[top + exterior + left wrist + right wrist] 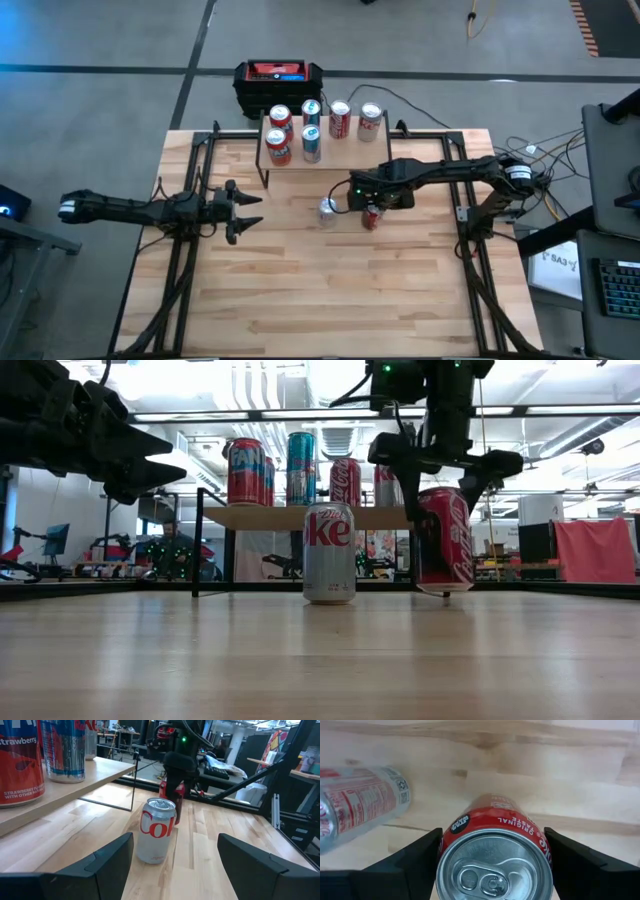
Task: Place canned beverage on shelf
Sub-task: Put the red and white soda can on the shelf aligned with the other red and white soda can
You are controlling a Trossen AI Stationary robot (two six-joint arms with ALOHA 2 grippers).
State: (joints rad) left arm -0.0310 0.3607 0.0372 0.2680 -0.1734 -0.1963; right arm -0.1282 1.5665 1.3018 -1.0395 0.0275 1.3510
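Observation:
A red cola can [445, 540] hangs just above the table right of centre, with my right gripper [373, 203] shut on it from above. A silver diet cola can [329, 552] stands upright on its base on the table to its left. Behind them is the shelf [345, 150], a light wooden board on thin black legs, with several cans standing on its top. My left gripper [250, 210] waits open and level over the table's left half, pointing toward the silver can [156, 831]. My right gripper pinches the red can's side wall just below the top rim [451, 832] between its two fingers [412, 857], one on each side. The fingers come from above, pointing steeply down. The can hangs nearly upright, its lid up and its base a little clear of the table.
A black-and-red box [278, 75] sits beyond the table's far edge behind the shelf. Black frame rails [190, 260] run along both sides of the table. Cables and desks crowd the right side of the room; bare wood lies toward the near edge.

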